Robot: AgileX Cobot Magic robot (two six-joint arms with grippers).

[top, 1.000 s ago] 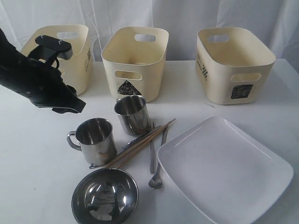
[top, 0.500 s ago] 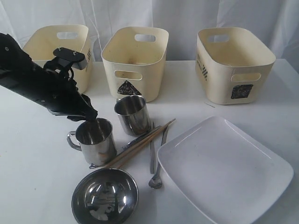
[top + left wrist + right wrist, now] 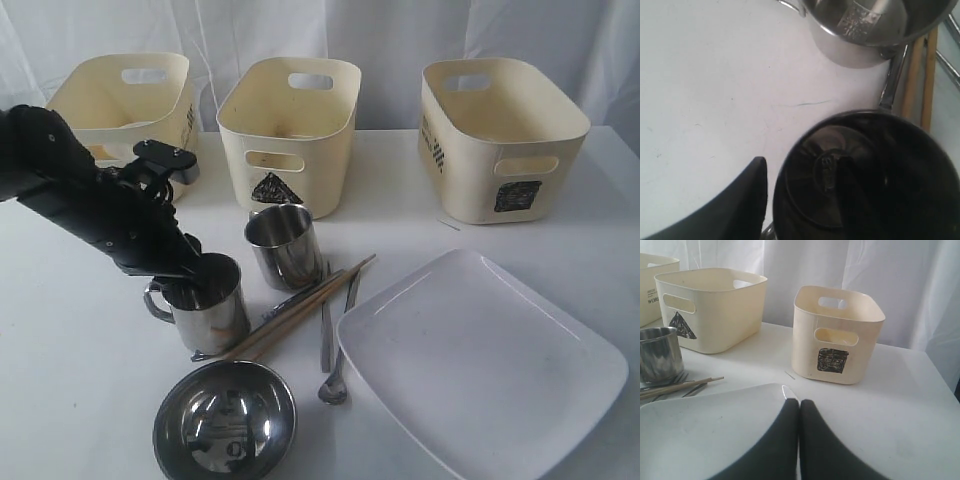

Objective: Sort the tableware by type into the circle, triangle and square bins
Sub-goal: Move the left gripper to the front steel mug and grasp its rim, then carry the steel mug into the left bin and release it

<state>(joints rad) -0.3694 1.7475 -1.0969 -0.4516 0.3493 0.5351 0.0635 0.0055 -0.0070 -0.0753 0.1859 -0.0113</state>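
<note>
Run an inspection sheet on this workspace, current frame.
Surface: white table, faint marks, otherwise clean.
Job's things: left bin (mark hidden by the arm), triangle bin and square bin in a row at the back. In front, on the table: near mug, far mug, steel bowl, plate, and chopsticks lying across cutlery.
Clutter: thin scrap by the square bin.
Hands: left hand open, astride the near mug's rim with one finger inside. Right hand shut, empty, seen only in its wrist view.
Cables: nothing seen.
Surroundings: white curtain behind.
</note>
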